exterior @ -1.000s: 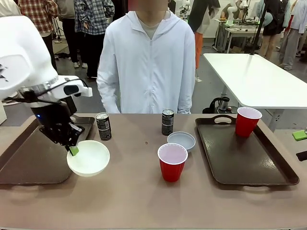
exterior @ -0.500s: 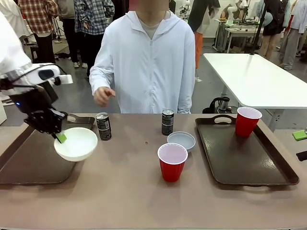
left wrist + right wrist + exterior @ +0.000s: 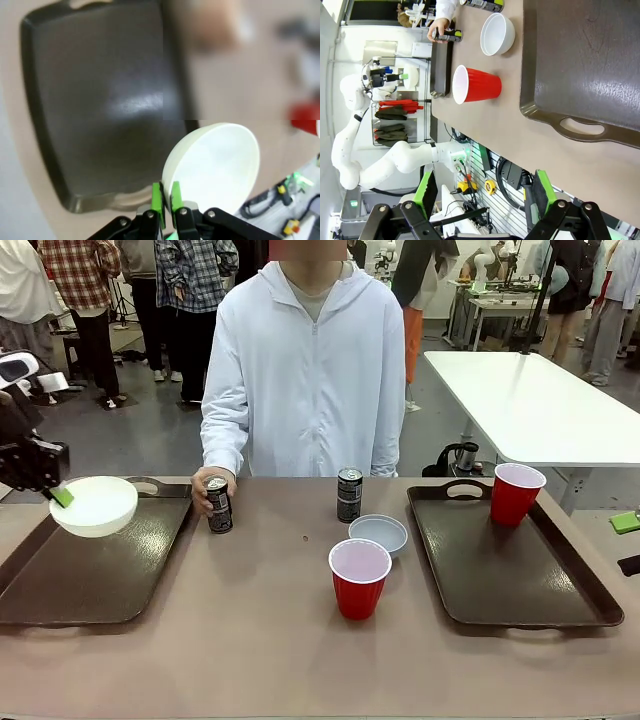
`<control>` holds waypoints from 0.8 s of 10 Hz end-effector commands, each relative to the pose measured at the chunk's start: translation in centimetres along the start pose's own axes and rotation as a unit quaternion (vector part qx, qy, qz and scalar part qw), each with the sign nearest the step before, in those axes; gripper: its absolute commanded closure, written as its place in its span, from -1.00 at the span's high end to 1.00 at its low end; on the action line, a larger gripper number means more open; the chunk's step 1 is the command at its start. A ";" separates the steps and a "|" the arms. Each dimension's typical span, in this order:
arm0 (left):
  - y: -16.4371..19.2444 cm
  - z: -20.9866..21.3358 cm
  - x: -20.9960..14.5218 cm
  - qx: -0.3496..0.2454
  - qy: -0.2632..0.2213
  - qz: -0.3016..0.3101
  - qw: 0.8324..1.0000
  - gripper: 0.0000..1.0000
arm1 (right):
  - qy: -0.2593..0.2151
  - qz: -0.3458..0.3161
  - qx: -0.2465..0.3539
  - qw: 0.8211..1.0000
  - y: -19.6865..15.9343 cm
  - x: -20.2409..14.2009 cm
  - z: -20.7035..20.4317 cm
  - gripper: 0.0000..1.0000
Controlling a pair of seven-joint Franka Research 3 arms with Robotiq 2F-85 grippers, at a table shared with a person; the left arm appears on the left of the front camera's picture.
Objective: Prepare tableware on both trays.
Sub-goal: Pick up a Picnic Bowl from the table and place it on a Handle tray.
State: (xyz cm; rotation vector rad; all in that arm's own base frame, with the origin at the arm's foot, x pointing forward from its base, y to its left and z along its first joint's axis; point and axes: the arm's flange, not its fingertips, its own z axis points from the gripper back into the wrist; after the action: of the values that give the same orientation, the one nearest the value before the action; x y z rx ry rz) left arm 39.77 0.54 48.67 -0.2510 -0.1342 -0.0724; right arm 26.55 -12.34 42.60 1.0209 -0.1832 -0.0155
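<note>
Tableware check, front view: my left gripper [image 3: 62,497] is clamped on the rim of the white bowl [image 3: 95,505] and holds it in the air over the far left part of the left tray [image 3: 100,580]. The bowl hangs from the gripper toward the table's middle. The bare tray floor therefore lies below it and toward my side, and I judge that lowering it with a slight pull toward me would seat it. The person's hand [image 3: 208,485] grips a can [image 3: 218,508] just beside that tray's right rim, close enough to need watching. A second can [image 3: 349,495], the grey bowl [image 3: 379,533] and a red cup [image 3: 359,578] stand on the table between the trays. Another red cup [image 3: 517,493] stands in the far corner of the right tray [image 3: 520,580].

Left wrist view: the green pads [image 3: 156,192] pinch the bowl's rim, one inside and one outside. The left tray lies beyond the bowl. This view is too soft for me to judge the bowl's height above the tray.

Right wrist view: my right gripper [image 3: 484,186] is spread wide and empty, off the near table edge by the right tray's handle. This arm is the nearer one to the red cup and the grey bowl.
</note>
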 end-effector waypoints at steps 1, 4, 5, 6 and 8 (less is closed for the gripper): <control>1.9 0.0 1.0 0.024 -0.009 0.013 1.000 -0.81 | -0.003 0.001 0.008 1.000 0.0 0.1 0.0 1.00; 4.8 -3.1 1.9 0.028 -0.014 0.026 0.999 -0.81 | -0.003 0.001 0.008 1.000 0.0 0.1 0.0 1.00; 5.4 -5.2 1.9 0.045 -0.005 0.028 0.999 -0.81 | -0.003 0.001 0.008 1.000 0.0 0.1 0.0 1.00; 5.3 -5.7 1.0 0.052 0.007 0.028 0.998 -0.81 | -0.003 0.001 0.008 1.000 0.0 0.1 0.0 1.00; 3.8 -1.3 -6.3 0.079 0.094 -0.021 0.992 -0.81 | -0.003 0.001 0.008 1.000 0.0 0.1 0.0 1.00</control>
State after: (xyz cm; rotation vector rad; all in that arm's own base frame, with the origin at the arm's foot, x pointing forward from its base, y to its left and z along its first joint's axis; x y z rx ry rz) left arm 38.85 4.01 42.16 -0.1269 -0.0094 -0.0528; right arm 26.55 -12.34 42.59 1.0209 -0.1828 -0.0156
